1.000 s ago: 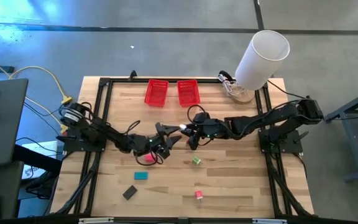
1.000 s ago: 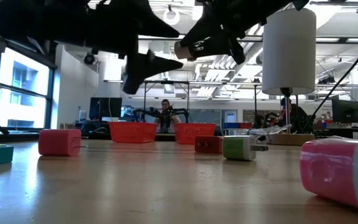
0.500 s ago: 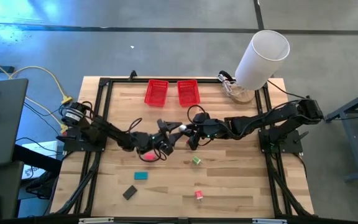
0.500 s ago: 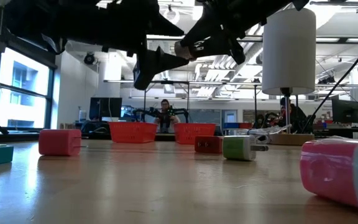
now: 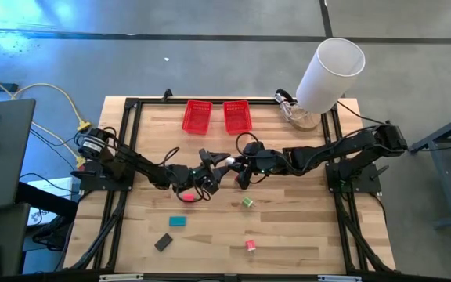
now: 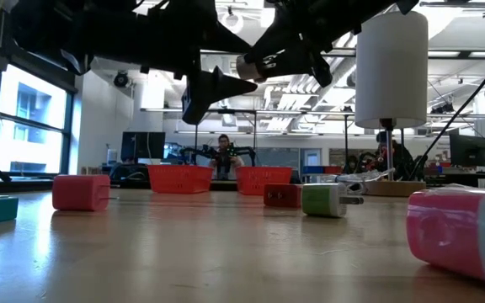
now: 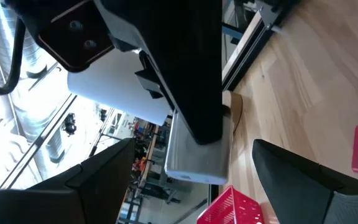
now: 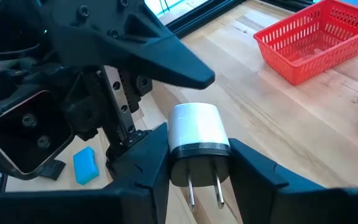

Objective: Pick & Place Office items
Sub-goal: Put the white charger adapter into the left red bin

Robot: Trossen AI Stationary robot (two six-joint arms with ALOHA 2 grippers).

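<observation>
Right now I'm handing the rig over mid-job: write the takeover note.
Right gripper: shut on a white plug adapter, held above mid-table.
Left gripper: open, empty, facing it closely, as if for a handover.
On the table: pink block, teal block, dark grey block, green piece, red-pink piece.
Both red baskets look empty from above.
Left: everything still needs placing.

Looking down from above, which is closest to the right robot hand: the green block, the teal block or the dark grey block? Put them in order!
From the right gripper, holding a white plug:
1. Green block, just below it in the picture.
2. Teal block, lower and toward the left arm's side.
3. Dark grey block, farthest, near the table's front edge.
</observation>
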